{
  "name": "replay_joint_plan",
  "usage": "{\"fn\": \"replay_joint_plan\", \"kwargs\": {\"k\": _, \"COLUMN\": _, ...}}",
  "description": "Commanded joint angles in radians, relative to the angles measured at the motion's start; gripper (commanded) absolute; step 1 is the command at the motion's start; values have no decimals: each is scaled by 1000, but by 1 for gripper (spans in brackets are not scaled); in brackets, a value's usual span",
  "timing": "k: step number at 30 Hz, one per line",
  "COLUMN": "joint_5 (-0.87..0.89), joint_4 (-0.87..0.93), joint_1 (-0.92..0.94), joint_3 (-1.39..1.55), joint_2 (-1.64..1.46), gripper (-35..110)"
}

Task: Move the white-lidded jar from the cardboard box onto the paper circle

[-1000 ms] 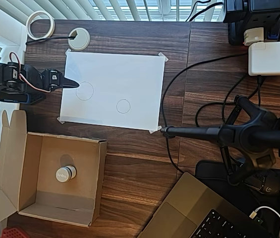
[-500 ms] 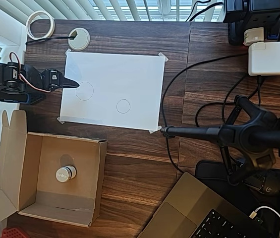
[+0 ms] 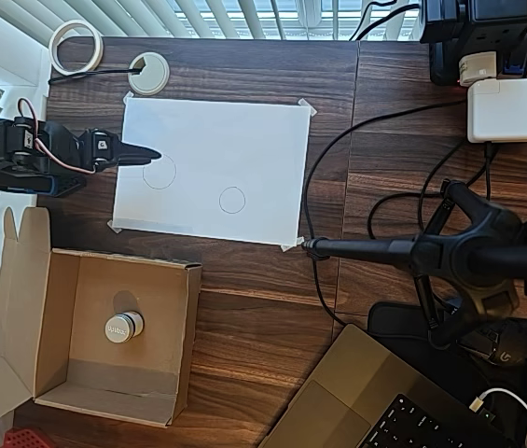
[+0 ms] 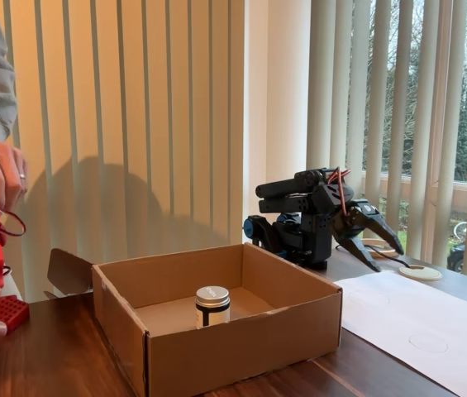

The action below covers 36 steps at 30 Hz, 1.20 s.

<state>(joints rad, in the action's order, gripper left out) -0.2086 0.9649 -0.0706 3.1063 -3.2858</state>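
The white-lidded jar stands upright on the floor of the open cardboard box. The paper circle is the smaller pencil outline on the white sheet, and nothing lies on it. My black gripper hangs at the sheet's left edge in the overhead view, just over the rim of the larger circle. It is well apart from the box and holds nothing. In the fixed view its fingers stand slightly apart, pointing down.
A tape roll and a white grommet lie behind the sheet. To the right in the overhead view are a black camera stand, cables, a white charger and a laptop. Bare wood separates sheet and box.
The gripper tip has crept a little to the right over the sheet's edge. The jar and box have not moved.
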Motion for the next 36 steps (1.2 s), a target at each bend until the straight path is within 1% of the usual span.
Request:
{"fn": "replay_joint_plan", "kwargs": {"k": 1, "joint_5": -69, "joint_4": -118, "joint_1": -3, "joint_3": -129, "joint_2": 196, "gripper": 32}}
{"fn": "replay_joint_plan", "kwargs": {"k": 6, "joint_5": -169, "joint_4": -175, "joint_1": 35, "joint_3": -367, "joint_2": 479, "gripper": 32}}
{"fn": "replay_joint_plan", "kwargs": {"k": 13, "joint_5": -397, "joint_4": -213, "joint_1": 173, "joint_3": -617, "joint_2": 703, "gripper": 32}}
{"fn": "replay_joint_plan", "kwargs": {"k": 18, "joint_5": -635, "joint_4": -215, "joint_1": 359, "joint_3": -785, "joint_2": 873, "gripper": 32}}
{"fn": "replay_joint_plan", "kwargs": {"k": 26, "joint_5": -914, "joint_4": -287, "joint_1": 698, "joint_3": -1101, "joint_2": 1206, "gripper": 37}}
{"fn": "replay_joint_plan", "kwargs": {"k": 32, "joint_5": -1186, "joint_4": -414, "joint_1": 945, "joint_3": -1301, "joint_2": 1459, "gripper": 38}}
{"fn": "replay_joint_plan", "kwargs": {"k": 36, "joint_5": -1390, "joint_4": -528, "joint_1": 1095, "joint_3": -1362, "joint_2": 1578, "gripper": 43}}
